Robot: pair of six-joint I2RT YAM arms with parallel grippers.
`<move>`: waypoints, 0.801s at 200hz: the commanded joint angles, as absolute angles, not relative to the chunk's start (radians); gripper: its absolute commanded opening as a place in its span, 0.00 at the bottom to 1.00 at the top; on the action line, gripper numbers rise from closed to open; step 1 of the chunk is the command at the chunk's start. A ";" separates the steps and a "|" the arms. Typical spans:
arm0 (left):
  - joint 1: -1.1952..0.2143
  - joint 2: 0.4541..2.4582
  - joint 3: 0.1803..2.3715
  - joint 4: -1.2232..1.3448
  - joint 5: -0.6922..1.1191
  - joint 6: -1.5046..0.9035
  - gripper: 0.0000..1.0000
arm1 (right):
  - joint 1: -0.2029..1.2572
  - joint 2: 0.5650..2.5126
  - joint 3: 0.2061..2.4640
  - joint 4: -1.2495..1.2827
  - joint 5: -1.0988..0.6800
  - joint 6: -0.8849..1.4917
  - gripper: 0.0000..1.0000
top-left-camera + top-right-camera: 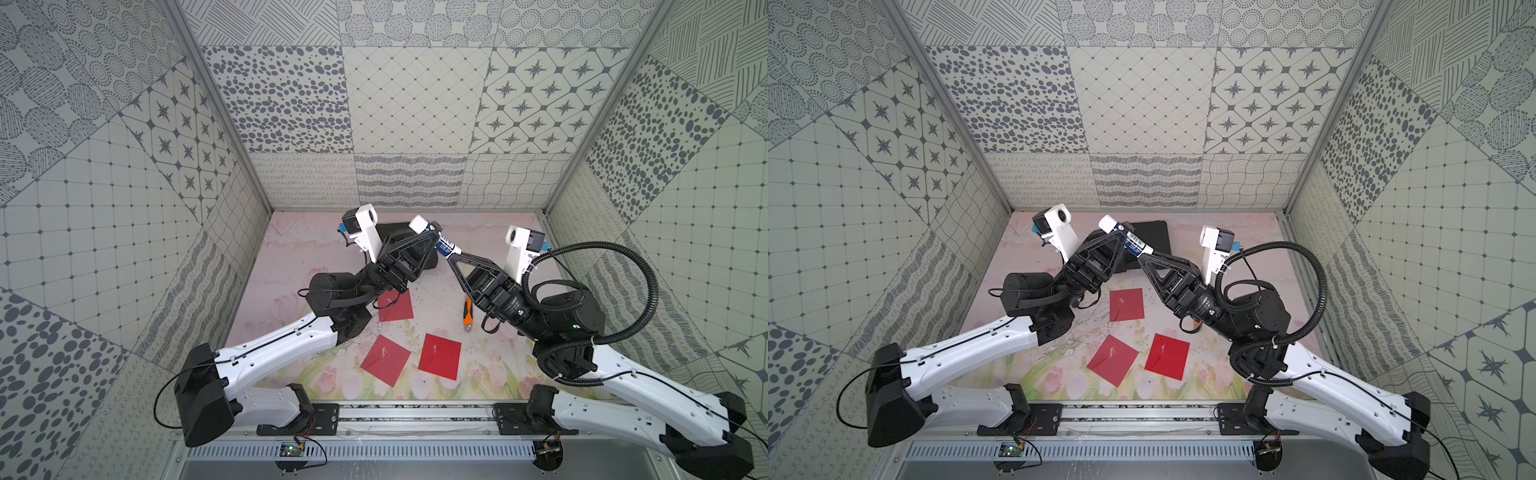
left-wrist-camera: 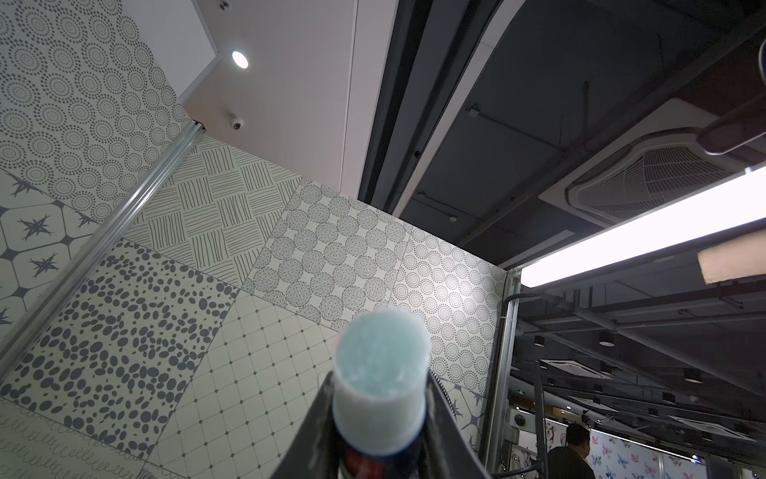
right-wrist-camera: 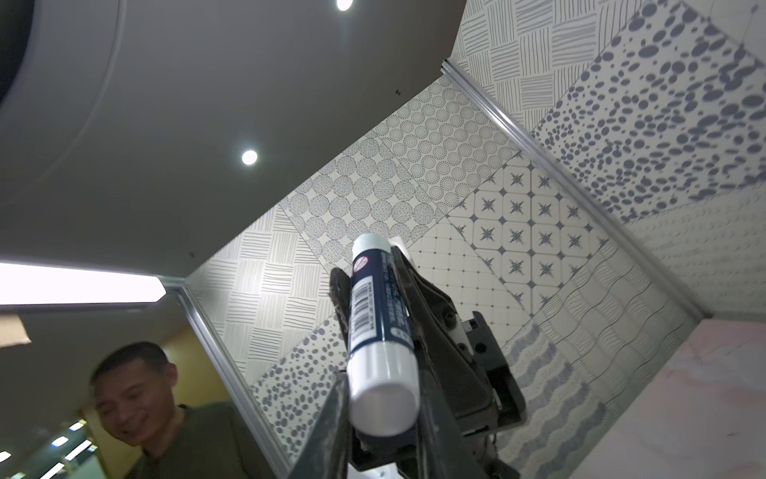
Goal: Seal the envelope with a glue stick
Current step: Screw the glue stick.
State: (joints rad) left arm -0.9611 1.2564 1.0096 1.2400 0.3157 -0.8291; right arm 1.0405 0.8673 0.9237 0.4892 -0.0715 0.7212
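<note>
Glue stick (image 1: 445, 245) hangs above floral tabletop (image 1: 291, 266) inside pattern-tiled walls (image 1: 415, 104).

The glue stick (image 3: 381, 331) looked smooth, glossy plastic; the red envelopes (image 1: 385, 360) were matt paper, slightly scuffed.

In the left wrist view the glue stick (image 2: 380, 385) is blurry and cut off at the picture's edge. In a top view the right arm (image 1: 1237, 316) hides most of the wrench (image 1: 1194, 322). The left gripper (image 1: 1124, 237) covers part of a black flat thing (image 1: 1154, 236) at the far side.
</note>
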 commanded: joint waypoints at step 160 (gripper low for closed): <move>-0.958 1.246 0.992 1.278 0.304 -0.824 0.00 | 1.050 0.753 0.933 0.382 0.022 0.505 0.63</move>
State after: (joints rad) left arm -0.9611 1.2617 0.9897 1.2877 0.3073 -0.8524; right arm 1.0473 0.7925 0.9535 0.4355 -0.1139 -0.1341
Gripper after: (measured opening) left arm 0.284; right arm 0.613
